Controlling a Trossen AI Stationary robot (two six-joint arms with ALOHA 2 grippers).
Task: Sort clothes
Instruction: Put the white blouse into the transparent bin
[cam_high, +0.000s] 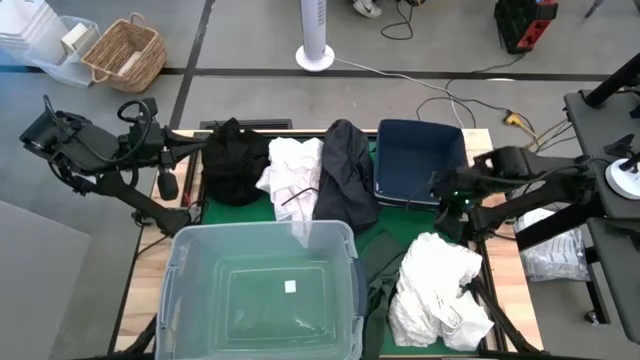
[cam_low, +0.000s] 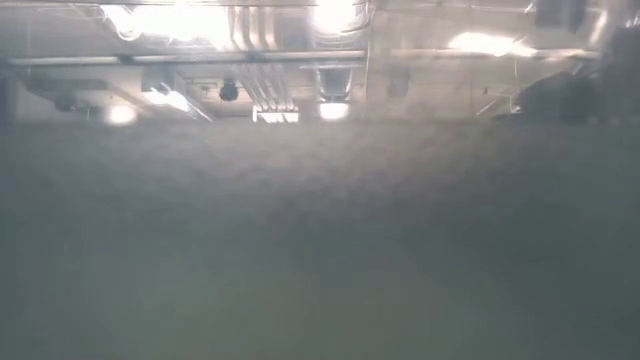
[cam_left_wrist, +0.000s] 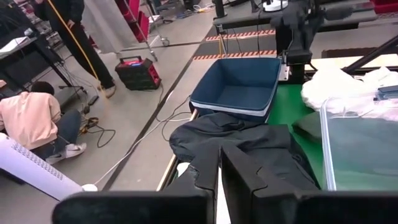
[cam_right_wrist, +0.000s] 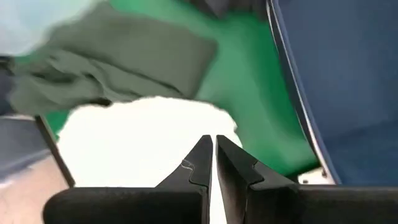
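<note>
Both grippers shut and empty, clothes unsorted

The right gripper (cam_right_wrist: 213, 146) hangs closed, holding nothing, above the crumpled white fabric heap (cam_high: 437, 290) at lower right in the high view (its nearer arm). The left gripper (cam_left_wrist: 220, 163), shut, faces the black garment (cam_high: 346, 172) at centre; the olive cloth (cam_right_wrist: 118, 59) shows in the high and both wrist views.

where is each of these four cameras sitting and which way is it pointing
High: overhead, straight down on tub, bin, both arms.
Low: table height, blocked by a grey blur; ceiling lights only, no arm.
Left wrist: past shut left gripper toward the bin.
Right wrist: past shut right gripper at white clothes.
Shared: the bin shows in the high and both wrist views.
</note>
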